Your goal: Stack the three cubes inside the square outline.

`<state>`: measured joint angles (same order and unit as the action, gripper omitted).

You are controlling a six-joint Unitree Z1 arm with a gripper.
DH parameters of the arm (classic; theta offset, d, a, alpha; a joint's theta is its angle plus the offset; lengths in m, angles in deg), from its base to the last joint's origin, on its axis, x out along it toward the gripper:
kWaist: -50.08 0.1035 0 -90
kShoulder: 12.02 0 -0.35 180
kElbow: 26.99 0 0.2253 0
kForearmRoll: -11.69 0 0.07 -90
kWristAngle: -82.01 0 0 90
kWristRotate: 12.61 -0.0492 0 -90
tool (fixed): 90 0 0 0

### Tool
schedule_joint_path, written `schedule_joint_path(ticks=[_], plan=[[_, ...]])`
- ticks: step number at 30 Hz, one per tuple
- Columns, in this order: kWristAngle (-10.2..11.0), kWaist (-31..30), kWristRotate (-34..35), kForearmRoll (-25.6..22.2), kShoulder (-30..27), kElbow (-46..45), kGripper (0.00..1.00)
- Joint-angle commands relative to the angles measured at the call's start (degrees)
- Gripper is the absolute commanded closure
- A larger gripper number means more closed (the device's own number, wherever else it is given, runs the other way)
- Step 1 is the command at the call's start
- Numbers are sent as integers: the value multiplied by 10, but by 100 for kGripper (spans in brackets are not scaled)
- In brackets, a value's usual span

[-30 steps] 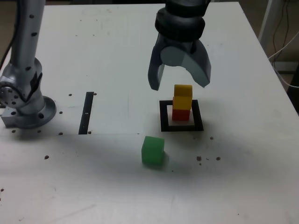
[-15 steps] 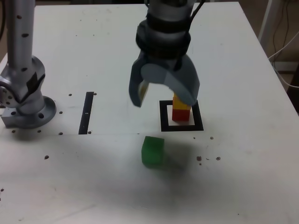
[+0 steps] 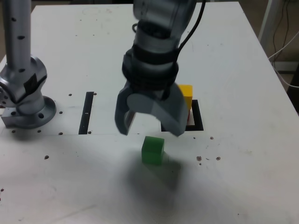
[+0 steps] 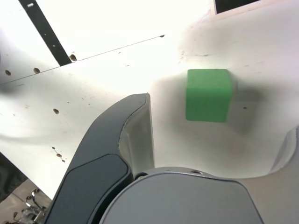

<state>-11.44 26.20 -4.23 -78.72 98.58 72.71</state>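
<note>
Now the green cube (image 3: 153, 150) is sitting loose on the table (image 3: 243, 177), at approx 7 o'clock from the square outline (image 3: 196, 122) and a little apart from it. Inside the outline the yellow cube (image 3: 185, 94) is showing at the top of the stack; the red one is hiding behind the arm in the exterior view. The gripper (image 3: 148, 122) is hanging just above the green cube w/ jaws spread and nothing btwn them, having swung over from above the stack a sec ago. The wrist view is showing the cube (image 4: 208, 94) framed btwn the fingers (image 4: 135, 133). So two blocks look placed, and the approach for the third is starting.
</note>
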Motion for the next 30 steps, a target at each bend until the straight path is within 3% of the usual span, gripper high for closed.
schedule_joint_path(ticks=[1, 20, 25, 30], plan=[[-2, 0, 1, 10, 3, -10, 1], [-32, 1, -5, 101, 69, -62, 6], [-40, 2, -4, 106, 72, -65, 21], [-47, 2, 1, 125, 72, -72, 49]])
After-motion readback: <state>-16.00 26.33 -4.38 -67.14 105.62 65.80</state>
